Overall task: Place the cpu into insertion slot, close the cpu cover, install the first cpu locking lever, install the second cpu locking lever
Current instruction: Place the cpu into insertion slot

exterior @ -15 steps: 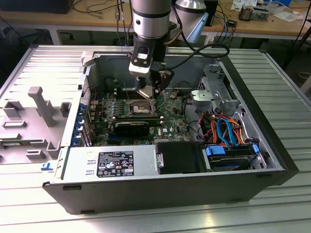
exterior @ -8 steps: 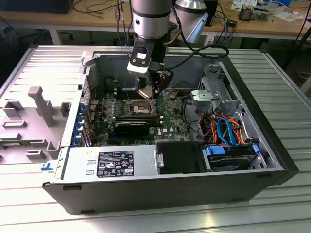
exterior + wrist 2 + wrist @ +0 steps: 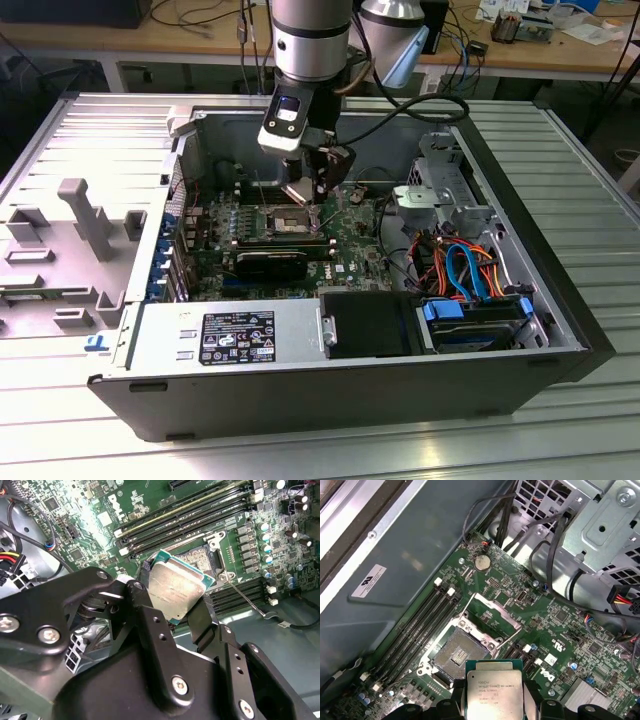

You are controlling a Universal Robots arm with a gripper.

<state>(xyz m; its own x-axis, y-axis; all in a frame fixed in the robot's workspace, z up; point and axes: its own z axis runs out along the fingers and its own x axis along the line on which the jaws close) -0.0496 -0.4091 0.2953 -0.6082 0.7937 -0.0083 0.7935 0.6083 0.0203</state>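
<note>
1. Your gripper point(image 3: 308, 198) is pinching the cpu point(image 3: 176, 591) by two opposite edges. Its fingers point(image 3: 145, 605) are pressing the chip's sides, and the metal face is showing in both wrist views.
2. The cpu point(image 3: 494, 694) is hanging tilted over the board point(image 3: 360, 255), apart from the slot point(image 3: 456, 656). In the exterior view the slot point(image 3: 285, 222) is lying at about seven o'clock from the gripper.
3. The slot is sitting bare with its dark centre exposed, and the cover point(image 3: 492, 614) is standing open beside it.
4. A thin lever point(image 3: 245, 597) is angling away from the slot's rim.
5. In the exterior view, the power supply point(image 3: 225, 335) is sitting at six o'clock from the board, and the drive cage point(image 3: 440, 190) at about three o'clock.
</note>
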